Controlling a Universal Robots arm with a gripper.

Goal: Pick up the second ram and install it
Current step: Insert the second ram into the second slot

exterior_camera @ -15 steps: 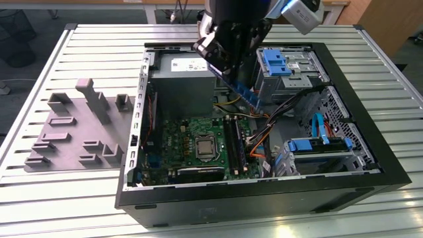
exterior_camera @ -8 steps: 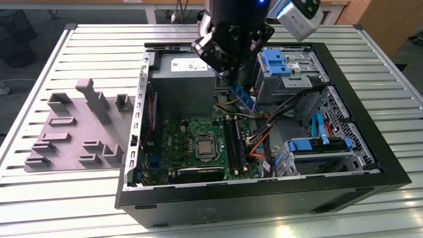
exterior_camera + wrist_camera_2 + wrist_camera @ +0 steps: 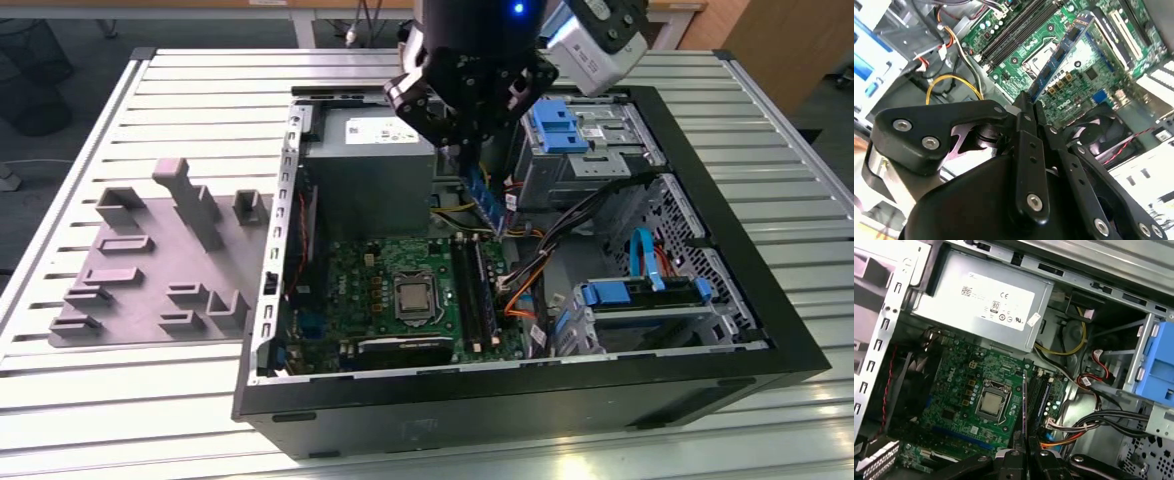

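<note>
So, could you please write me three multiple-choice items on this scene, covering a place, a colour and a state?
1. Where is the ram?
A seated in a slot
B over the motherboard, in the gripper
C on the table outside the case

2. What colour are the drive brackets?
A red
B yellow
C blue

3. The gripper is:
A open
B shut on the ram
C outside the case

Answers:
1. B, the ram hangs from the gripper above the board.
2. C, the brackets are plainly blue.
3. B, the second wrist view shows it clamping the stick.
</note>
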